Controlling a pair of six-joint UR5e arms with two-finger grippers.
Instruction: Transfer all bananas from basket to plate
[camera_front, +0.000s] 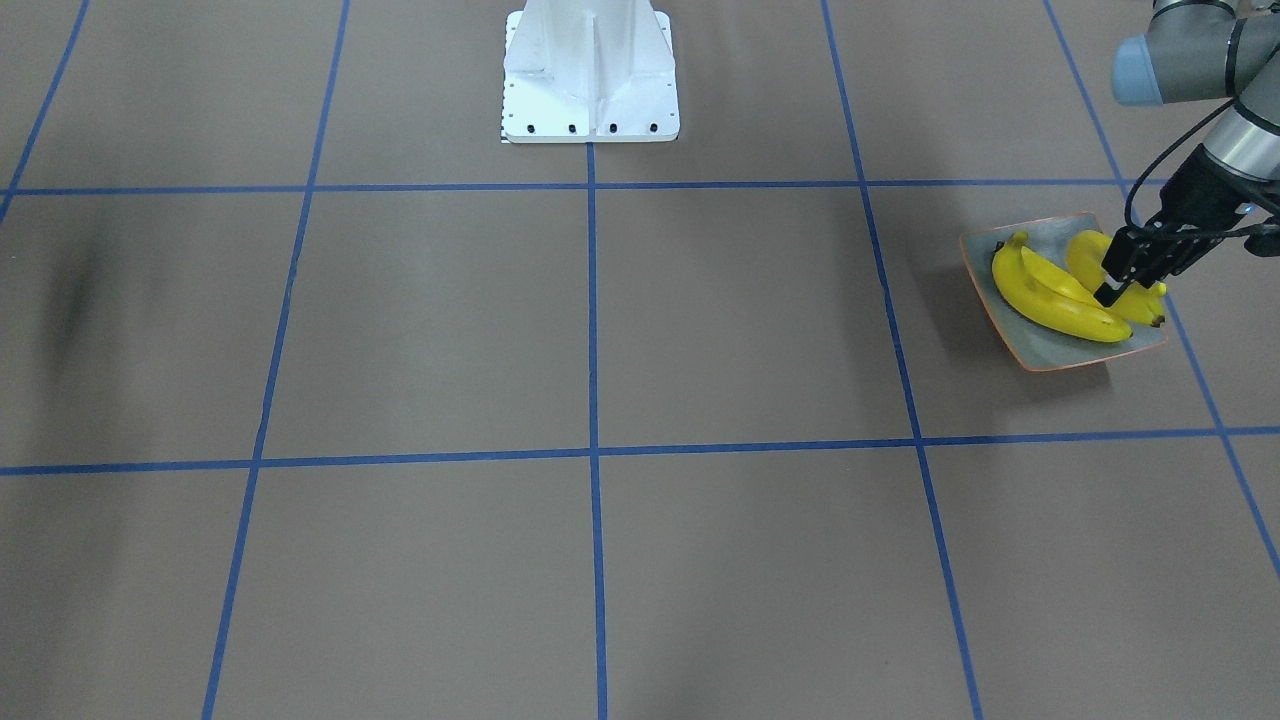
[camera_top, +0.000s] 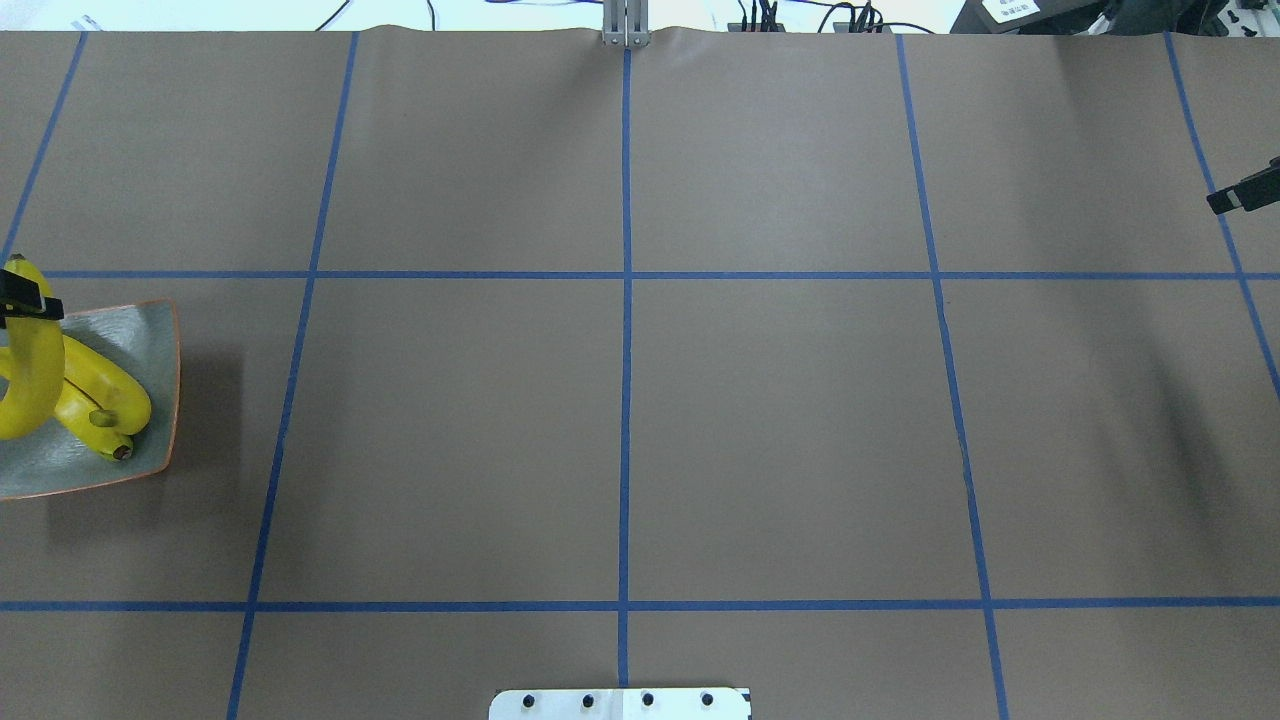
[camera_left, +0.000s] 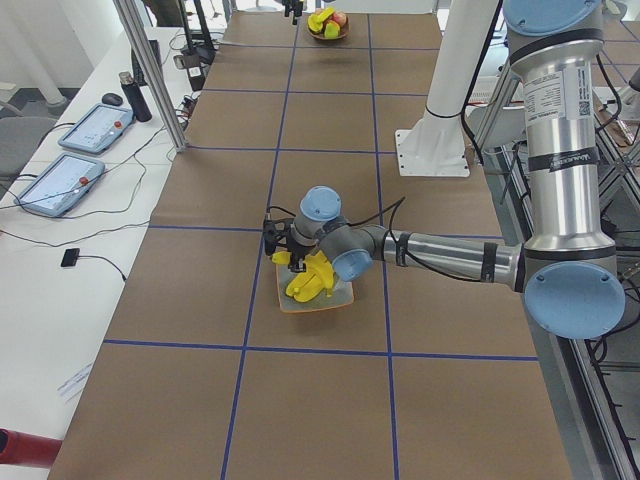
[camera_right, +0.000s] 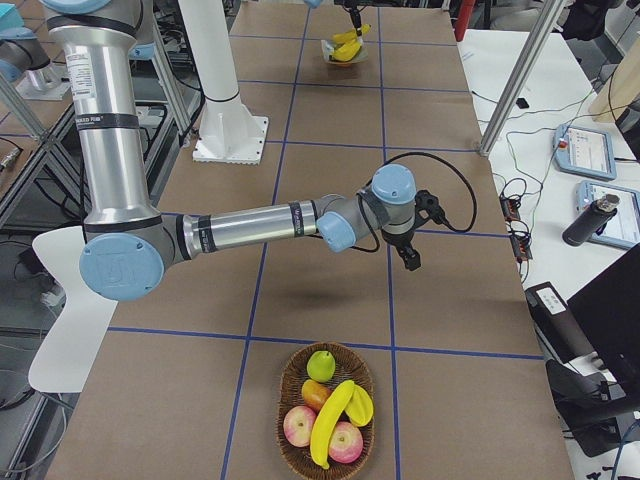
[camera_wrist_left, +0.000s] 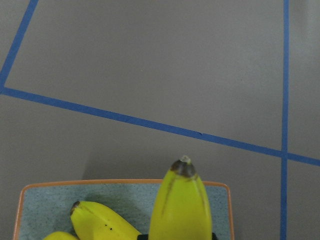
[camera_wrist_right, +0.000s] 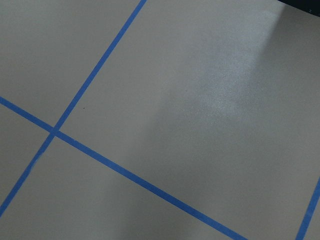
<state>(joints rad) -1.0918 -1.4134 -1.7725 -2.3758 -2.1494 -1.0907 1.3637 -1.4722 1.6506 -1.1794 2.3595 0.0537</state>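
Left gripper (camera_left: 294, 266) at the bananas (camera_left: 312, 283) — on the plate (camera_left: 298, 306).

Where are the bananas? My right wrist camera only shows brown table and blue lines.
Observer: Two bananas lie on the plate, at the table's end by the robot's left arm.
Operator: Is that arm holding one?
Observer: Yes, the left gripper has its jaws closed on a third banana at the plate.
Operator: Are any still in the basket?
Observer: One last banana lies in the basket at the other end, with apples.
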